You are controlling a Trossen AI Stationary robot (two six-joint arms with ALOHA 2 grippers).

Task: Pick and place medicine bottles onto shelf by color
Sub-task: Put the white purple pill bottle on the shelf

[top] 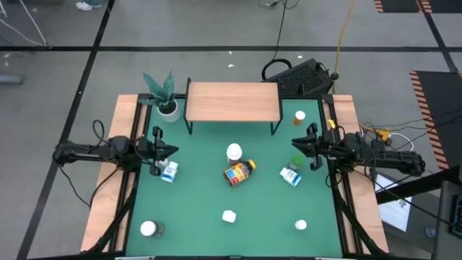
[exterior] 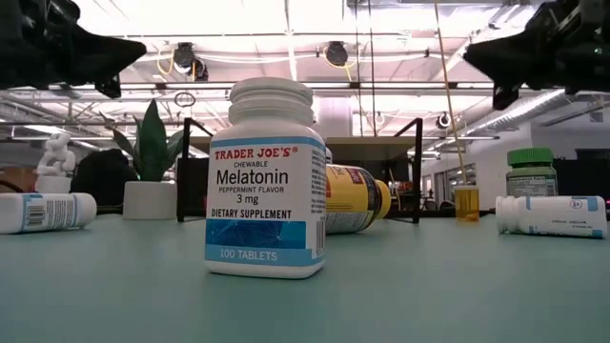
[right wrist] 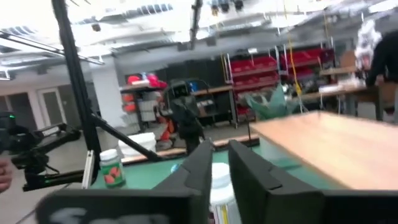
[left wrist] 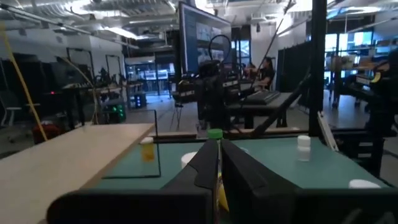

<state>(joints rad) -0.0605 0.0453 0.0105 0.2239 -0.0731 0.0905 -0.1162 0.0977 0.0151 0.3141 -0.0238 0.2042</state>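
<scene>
The nearest bottle, white with a blue band, stood upright at the front centre of the green table, its long axis vertical and its cap up. Two more white-capped bottles stood at the front corners. Farther in, the amber bottle with the yellow label lay on its side, long axis roughly level and slanted across the table, yellow cap toward the right arm's side. A white-capped bottle stood just behind it.

Two white-and-blue bottles also lay on their sides: one just beside the left gripper, one below the right gripper, next to an upright green bottle. An orange bottle stood beside the shelf, which held no bottle.

Both grippers hung above the table, well apart, holding nothing. The left fingers were pressed together. The right fingers showed a narrow gap.

Risk: the lying bottles would probably roll if a finger touched them off-centre, so a grasp should close across the body, not along the axis. A descent toward the green bottle could knock its neighbour.
</scene>
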